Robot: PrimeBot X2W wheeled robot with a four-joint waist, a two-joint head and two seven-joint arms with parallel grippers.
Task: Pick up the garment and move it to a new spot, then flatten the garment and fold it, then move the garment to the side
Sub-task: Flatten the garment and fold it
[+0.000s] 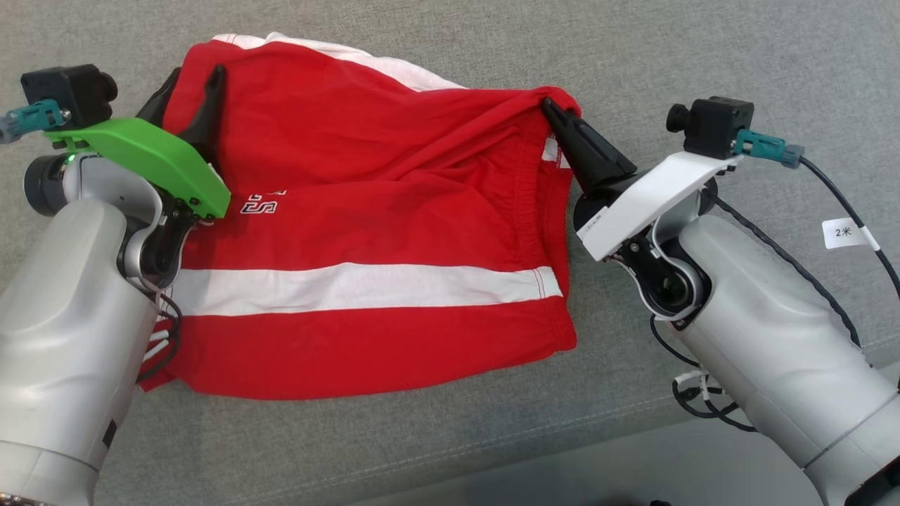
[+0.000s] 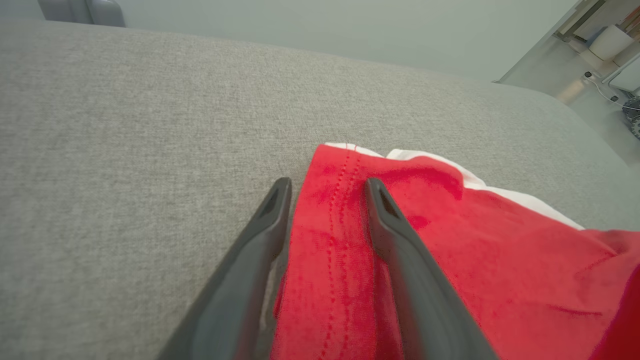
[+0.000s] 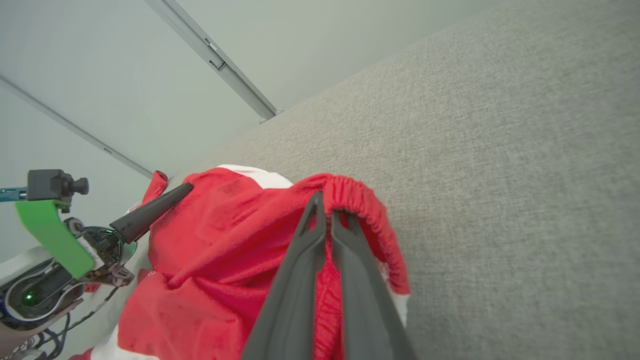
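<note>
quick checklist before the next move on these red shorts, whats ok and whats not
1. Right claw shut on the waistband: ok.
2. Left claw gripping the hem: not ok, its fingers stand apart with the hem between them.
3. Shorts flat: not ok, folds bunch near the waistband.
4. Both claws at the far edge, one at each end: ok.
5. Left arm's cables free of the cloth: cannot tell.

"2米" on white cable tag; partial lettering, "S" legible, on garment.
</note>
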